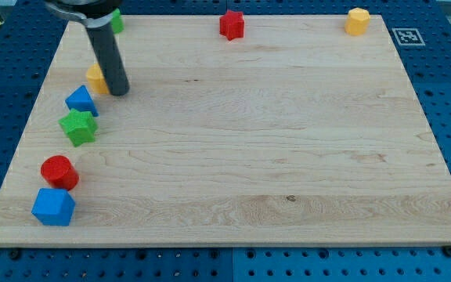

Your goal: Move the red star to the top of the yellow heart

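The red star [231,24] sits at the view's top edge, near the middle of the wooden board [249,157]. A yellow block [95,78], partly hidden behind my rod so its shape is unclear, lies at the upper left. Another yellow block [357,21], pentagon-like, sits at the top right corner. My tip [119,92] rests on the board just right of the left yellow block, touching or nearly touching it. It is far to the left of and below the red star.
A green block [117,21] shows partly behind the rod at the top left. Down the left side lie a blue block [81,101], a green star [78,126], a red cylinder [59,171] and a blue cube [53,207].
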`<state>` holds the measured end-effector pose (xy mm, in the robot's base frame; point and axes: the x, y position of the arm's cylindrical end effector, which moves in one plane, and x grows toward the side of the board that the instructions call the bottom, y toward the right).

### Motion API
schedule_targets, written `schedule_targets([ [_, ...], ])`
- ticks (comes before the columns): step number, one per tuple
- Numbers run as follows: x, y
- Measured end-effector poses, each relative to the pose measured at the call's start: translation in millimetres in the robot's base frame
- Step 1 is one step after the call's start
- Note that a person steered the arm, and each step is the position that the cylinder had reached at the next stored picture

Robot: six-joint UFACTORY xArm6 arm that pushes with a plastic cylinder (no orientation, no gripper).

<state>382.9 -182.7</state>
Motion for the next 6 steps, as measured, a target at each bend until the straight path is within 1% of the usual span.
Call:
schedule_targets([
  [1,0,-10],
  [2,0,-2],
  [4,-23,60],
  [5,-48,89],
  [6,-63,106],
])
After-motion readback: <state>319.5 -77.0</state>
